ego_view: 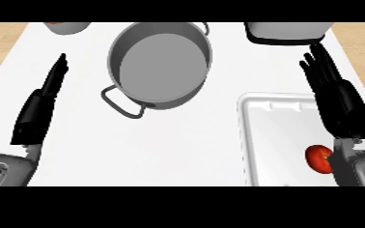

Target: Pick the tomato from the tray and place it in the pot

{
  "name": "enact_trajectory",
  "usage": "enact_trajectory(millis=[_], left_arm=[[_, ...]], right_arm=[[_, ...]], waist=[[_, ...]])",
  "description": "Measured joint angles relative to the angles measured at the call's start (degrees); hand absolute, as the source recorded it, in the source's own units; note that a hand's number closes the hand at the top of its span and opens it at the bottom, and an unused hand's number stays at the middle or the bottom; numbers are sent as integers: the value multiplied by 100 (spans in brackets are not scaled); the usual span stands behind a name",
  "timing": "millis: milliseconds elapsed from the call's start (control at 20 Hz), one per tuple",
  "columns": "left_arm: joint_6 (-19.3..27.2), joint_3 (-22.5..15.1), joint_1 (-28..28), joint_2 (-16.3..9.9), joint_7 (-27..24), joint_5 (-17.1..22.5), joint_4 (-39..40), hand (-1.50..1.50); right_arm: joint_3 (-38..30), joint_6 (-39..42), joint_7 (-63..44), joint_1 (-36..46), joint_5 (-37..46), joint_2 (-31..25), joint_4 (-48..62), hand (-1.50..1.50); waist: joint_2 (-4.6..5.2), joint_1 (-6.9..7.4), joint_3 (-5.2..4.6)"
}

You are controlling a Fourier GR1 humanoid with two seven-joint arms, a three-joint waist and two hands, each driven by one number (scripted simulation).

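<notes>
Nothing of the task is judged done: the round red tomato (318,158) is seen lying in the white rectangular tray (251,140), untouched. The right robot hand (333,95) is held above the tray, fingers straight, released. Grasping and carrying to the grey metal pot (160,64) are left.

The pot (160,65) at twelve o'clock looks like brushed grey metal with a matt inside. The tray (274,140) at four o'clock seems smooth white plastic, and the tomato (318,158) on it has glossy red skin. The counter (178,145) is matt white, with pale wood (10,36) at its far corners.
</notes>
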State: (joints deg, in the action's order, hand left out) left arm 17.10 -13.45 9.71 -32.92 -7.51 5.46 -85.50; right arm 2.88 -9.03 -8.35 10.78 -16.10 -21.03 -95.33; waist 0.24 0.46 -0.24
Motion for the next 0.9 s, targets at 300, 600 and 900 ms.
enact_trajectory(millis=[300,600,900], left_arm=[[127,388,-562,-52,362,245,263,0],[106,512,-1016,37,682,558,366,0],[12,550,-1084,73,1014,596,182,0]], right_arm=[[-736,-354,-326,-1329,17,-371,297,150],[-1148,-1439,609,-2576,1873,-1245,443,-150],[-1349,-2013,1488,-4220,2259,-710,-661,-150]], waist=[[-45,-230,19],[-69,-403,-1],[-62,-268,16]])
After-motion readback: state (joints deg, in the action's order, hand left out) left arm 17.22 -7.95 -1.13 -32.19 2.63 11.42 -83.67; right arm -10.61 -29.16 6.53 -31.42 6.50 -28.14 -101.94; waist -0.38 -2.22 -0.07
